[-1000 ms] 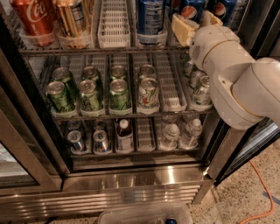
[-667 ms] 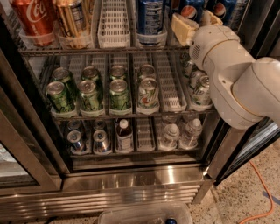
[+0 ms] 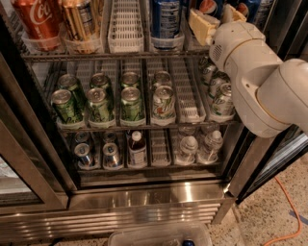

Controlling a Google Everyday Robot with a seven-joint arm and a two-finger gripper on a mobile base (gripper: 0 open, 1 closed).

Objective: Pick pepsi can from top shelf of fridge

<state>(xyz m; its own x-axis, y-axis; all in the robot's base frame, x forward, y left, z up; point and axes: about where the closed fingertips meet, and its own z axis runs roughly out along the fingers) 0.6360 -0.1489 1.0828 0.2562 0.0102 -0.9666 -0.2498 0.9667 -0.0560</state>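
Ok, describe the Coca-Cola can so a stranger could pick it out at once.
In the steel fridge, follow the top shelf to its far left end, opposite the claw at the right end. The Coca-Cola can stands there beside a gold can; it is the only red can in view.

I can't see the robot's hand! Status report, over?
Gripper at the top shelf, right end, by the pepsi can. Can not lifted out. Another blue can next lane left.

Dim, warm light — glare on steel base (image 3: 144,201); claw (image 3: 216,20) lit, upper right.
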